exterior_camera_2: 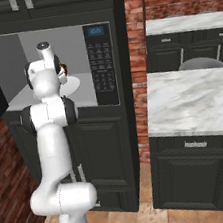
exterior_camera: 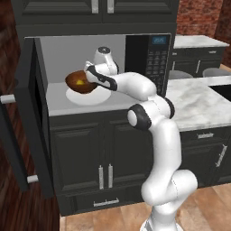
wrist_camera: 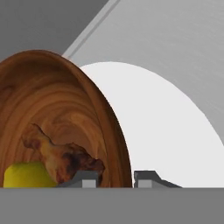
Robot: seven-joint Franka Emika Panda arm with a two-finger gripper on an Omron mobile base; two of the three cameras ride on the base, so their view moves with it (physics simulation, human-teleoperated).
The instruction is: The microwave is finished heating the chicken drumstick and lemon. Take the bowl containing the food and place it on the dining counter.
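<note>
The 2 fingers (wrist_camera: 87, 178) are straddling the rim of the bowl (wrist_camera: 57, 113), 1 inside and 1 outside, clamping the wall. The bowl is tilting, riding just above the white turntable plate (wrist_camera: 166, 131) inside the microwave (exterior_camera: 149, 49). The chicken drumstick (wrist_camera: 61, 153) and lemon (wrist_camera: 26, 175) are lying in it, touching. Microwave door (exterior_camera: 31, 117) is standing open; the marble tabletop (exterior_camera_2: 192, 99) is lying well apart to the right.
</note>
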